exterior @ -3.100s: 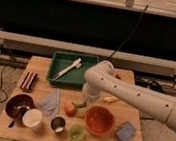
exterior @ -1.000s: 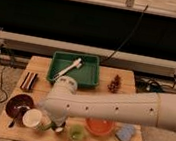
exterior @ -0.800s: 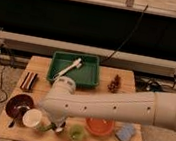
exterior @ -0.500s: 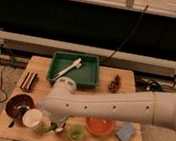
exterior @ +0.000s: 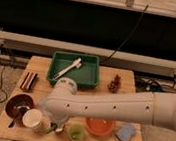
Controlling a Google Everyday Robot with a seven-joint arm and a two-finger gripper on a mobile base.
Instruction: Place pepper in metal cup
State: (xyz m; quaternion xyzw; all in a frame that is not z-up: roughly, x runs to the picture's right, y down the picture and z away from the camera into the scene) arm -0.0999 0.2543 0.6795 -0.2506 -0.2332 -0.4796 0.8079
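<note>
gripper (exterior: pixel 56 126) low at front cups | metal cup partly hidden

- We count one green tray (exterior: pixel 91 76).
- Three cups: white cup (exterior: pixel 32 119), light green cup (exterior: pixel 76 132), metal cup.
- Two bowls: dark bowl (exterior: pixel 18 107), orange bowl (exterior: pixel 99 127).
- One gripper, hidden under the arm at the table's (exterior: pixel 39 67) front edge.

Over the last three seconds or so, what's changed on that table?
The arm swung from the table's right-middle across to the front left, so the gripper now sits low by the white cup, partly hiding the metal cup. The green tray, orange bowl and dark bowl stayed put.
</note>
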